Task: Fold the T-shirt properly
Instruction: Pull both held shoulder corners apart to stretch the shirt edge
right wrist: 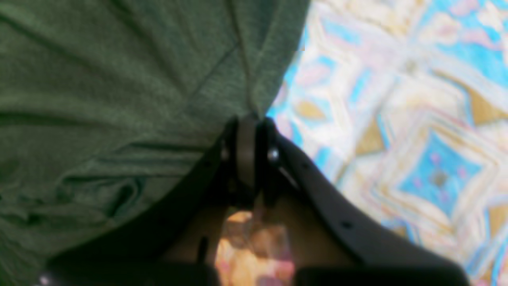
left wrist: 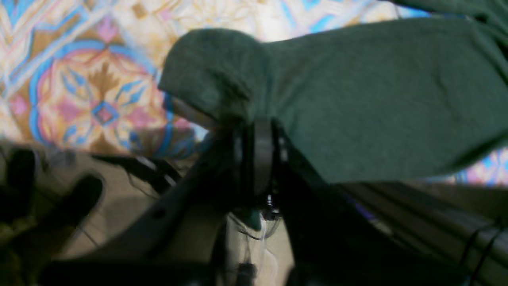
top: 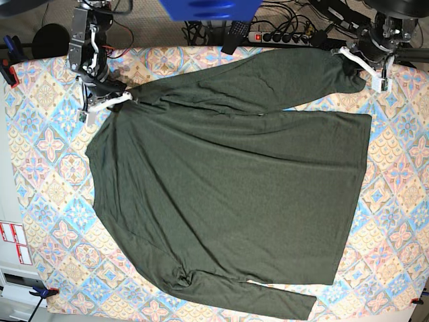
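Both tools clamp T-shirt [top: 228, 181]; long axis across table, sleeves sideways.

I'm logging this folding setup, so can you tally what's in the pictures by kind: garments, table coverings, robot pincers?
Garments: 1, the T-shirt
Patterned table coverings: 1, the tablecloth
Robot pincers: 2, left pincer and right pincer, both shut on the shirt
Total: 4
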### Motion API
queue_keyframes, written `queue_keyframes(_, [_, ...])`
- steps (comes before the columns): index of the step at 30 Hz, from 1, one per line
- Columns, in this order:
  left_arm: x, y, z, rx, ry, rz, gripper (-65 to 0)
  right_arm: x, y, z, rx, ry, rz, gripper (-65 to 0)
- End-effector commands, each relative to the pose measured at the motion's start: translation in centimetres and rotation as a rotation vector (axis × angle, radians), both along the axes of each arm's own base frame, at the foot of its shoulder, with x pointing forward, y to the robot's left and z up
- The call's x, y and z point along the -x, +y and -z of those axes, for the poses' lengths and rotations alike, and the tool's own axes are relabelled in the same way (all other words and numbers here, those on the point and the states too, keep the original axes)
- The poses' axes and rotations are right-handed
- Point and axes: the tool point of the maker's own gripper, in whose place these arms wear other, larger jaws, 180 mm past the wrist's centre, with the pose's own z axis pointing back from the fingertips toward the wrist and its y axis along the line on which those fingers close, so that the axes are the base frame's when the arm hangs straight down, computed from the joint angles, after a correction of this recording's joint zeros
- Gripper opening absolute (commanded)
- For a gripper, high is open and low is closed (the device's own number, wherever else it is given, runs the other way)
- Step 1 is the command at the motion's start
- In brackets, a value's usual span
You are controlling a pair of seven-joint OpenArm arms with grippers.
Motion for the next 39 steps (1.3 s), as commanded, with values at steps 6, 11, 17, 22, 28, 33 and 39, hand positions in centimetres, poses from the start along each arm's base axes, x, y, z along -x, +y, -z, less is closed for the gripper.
queue_keyframes(6, [-3.0, 0.1, -2.0, -0.033, -0.106, 0.024, -65.0, -1.4, -0.5, -1.9, 0.023, -0.066, -0.005, -64.9])
queue_keyframes(11, [-6.0, 0.2, -3.6, -0.034, -0.220, 0.010, -65.0, -1.5, -0.6, -1.9, 0.023, -0.066, -0.003, -64.9])
queue_keyframes(17, [-9.4, 3.1, -6.4, -0.077, -0.346, -0.081, -65.0, -3.2, -0.6, -2.6, 0.022, -0.101, -0.002, -64.9])
queue_keyframes(22, [-12.8, 4.2, -9.2, -0.087, -0.463, -0.124, -65.0, -4.8, -0.5, -3.5, 0.020, -0.137, -0.002, -64.9])
queue_keyframes(28, [-15.2, 4.5, -9.8, -0.069, -0.482, -0.141, -65.0, -4.9, -0.5, -3.5, 0.020, -0.138, -0.002, -64.9])
queue_keyframes(33, [-15.3, 6.1, -6.9, -0.042, -0.423, -0.222, -65.0, -6.0, -0.5, -4.1, 0.020, -0.163, -0.002, -64.9])
queue_keyframes(39, [-15.3, 8.1, -3.9, -0.021, -0.356, -0.303, -65.0, -6.0, -0.5, -4.1, 0.020, -0.163, -0.002, -64.9])
